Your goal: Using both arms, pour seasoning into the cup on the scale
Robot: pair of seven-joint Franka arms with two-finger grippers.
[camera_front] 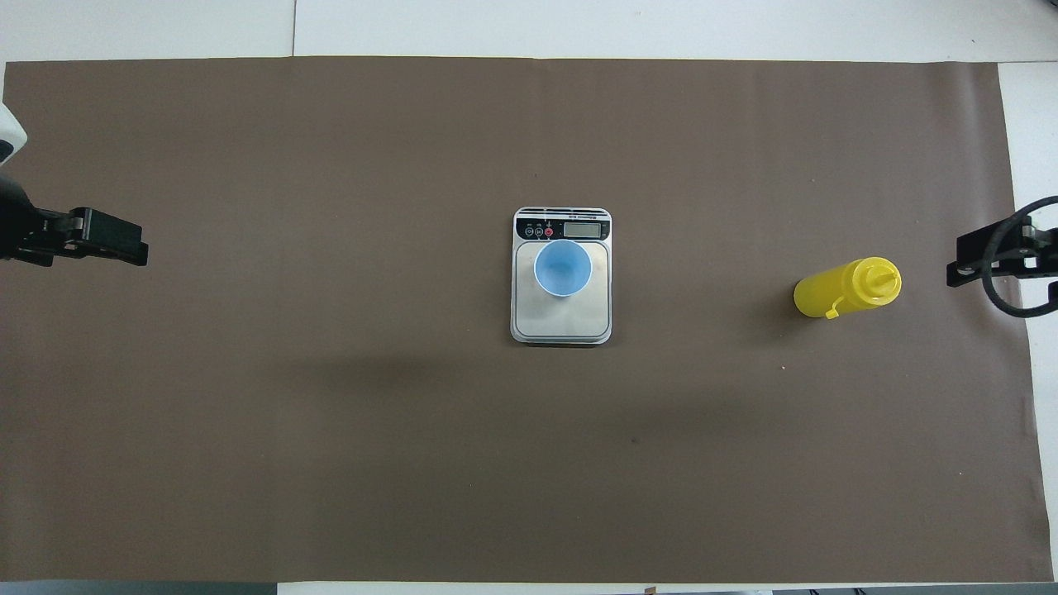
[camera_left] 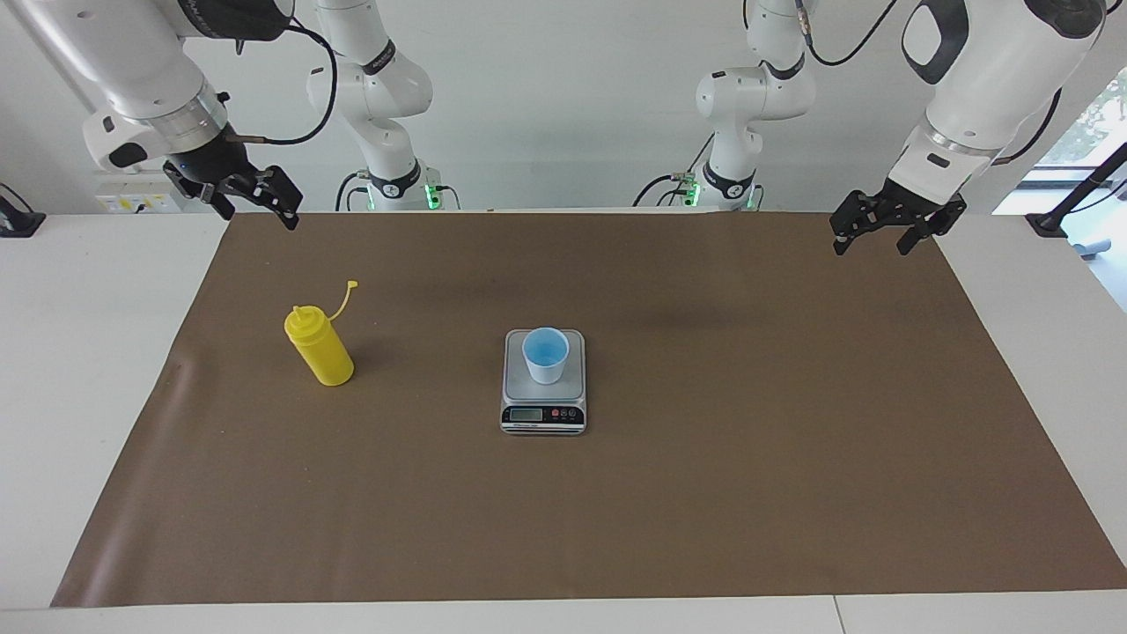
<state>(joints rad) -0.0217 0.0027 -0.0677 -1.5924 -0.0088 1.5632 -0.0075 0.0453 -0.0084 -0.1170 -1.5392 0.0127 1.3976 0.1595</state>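
Observation:
The yellow seasoning bottle (camera_left: 321,350) (camera_front: 845,288) stands upright on the brown mat toward the right arm's end, its tethered cap hanging off on its strap. The light-blue cup (camera_left: 546,354) (camera_front: 562,268) sits on the silver scale (camera_left: 542,416) (camera_front: 562,327) at the mat's middle. My right gripper (camera_left: 260,211) (camera_front: 963,268) hangs open in the air over the mat's edge at its own end, apart from the bottle. Over the mat's edge at the left arm's end, my left gripper (camera_left: 872,245) (camera_front: 124,248) also hangs open, holding nothing.
A brown mat (camera_left: 748,458) covers most of the white table (camera_left: 88,352). Both arm bases (camera_left: 396,180) stand at the table's edge by the robots. A dark fixture (camera_left: 18,220) sits at the table's right-arm end.

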